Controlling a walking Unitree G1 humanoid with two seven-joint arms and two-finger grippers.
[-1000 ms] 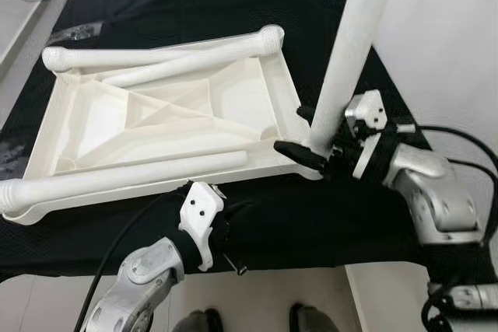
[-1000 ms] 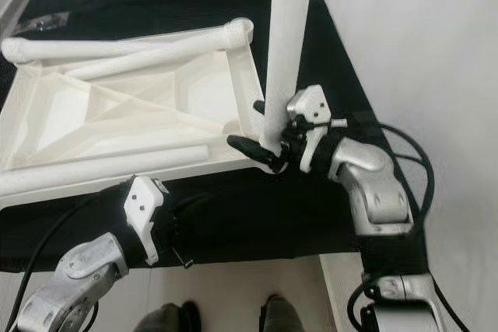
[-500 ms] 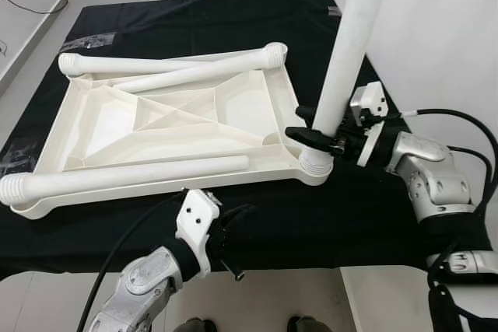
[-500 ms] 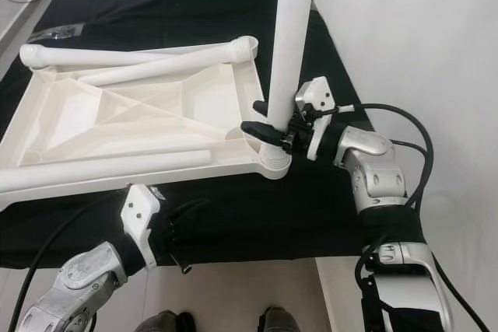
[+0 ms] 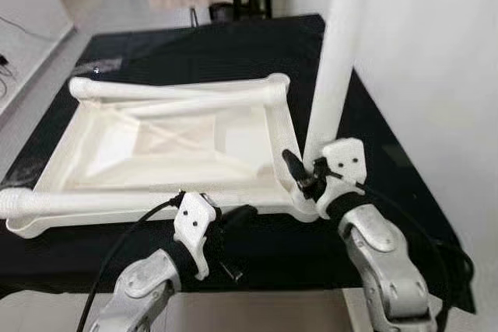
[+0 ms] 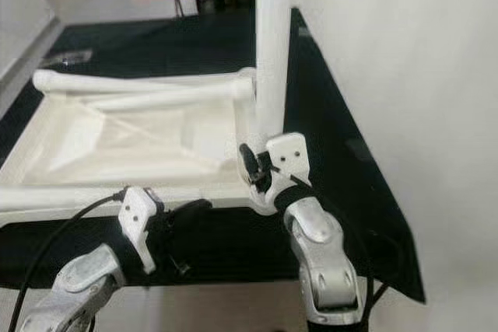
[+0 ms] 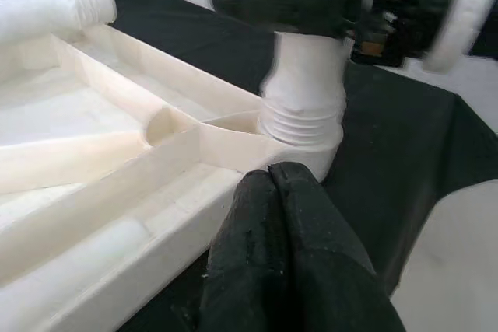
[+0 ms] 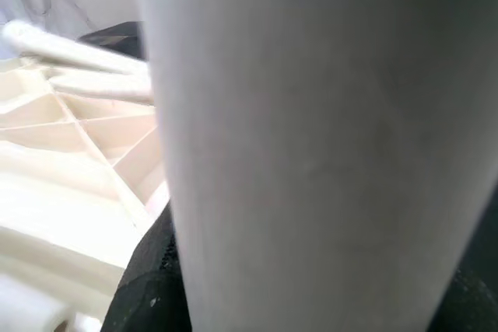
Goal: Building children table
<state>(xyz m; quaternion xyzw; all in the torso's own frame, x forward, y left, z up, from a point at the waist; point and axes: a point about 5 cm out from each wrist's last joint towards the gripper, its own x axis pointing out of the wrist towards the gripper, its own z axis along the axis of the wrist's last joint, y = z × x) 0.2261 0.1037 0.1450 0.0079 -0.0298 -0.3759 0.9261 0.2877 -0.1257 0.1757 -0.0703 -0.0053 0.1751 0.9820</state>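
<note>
White plastic tabletop (image 5: 156, 145) lies upside down on black-covered worktop (image 5: 373, 145), ribbed underside up. Right hand (image 5: 305, 179) clamped on upright table leg (image 5: 333, 68) near its base — leg stands in tabletop's near right corner socket (image 7: 302, 126), threaded end seated. Left hand (image 5: 233, 219) at tabletop's near edge, fingers (image 7: 280, 246) pressed together, pinching nothing. Loose legs (image 5: 187, 97) lie across tabletop — two along far edge, one along near edge.

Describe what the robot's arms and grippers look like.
Both arms are silver metal with rounded joint housings and black cables alongside. Each wrist carries a white plastic bracket with small dark holes. The left gripper and right gripper have long black fingers.
</note>
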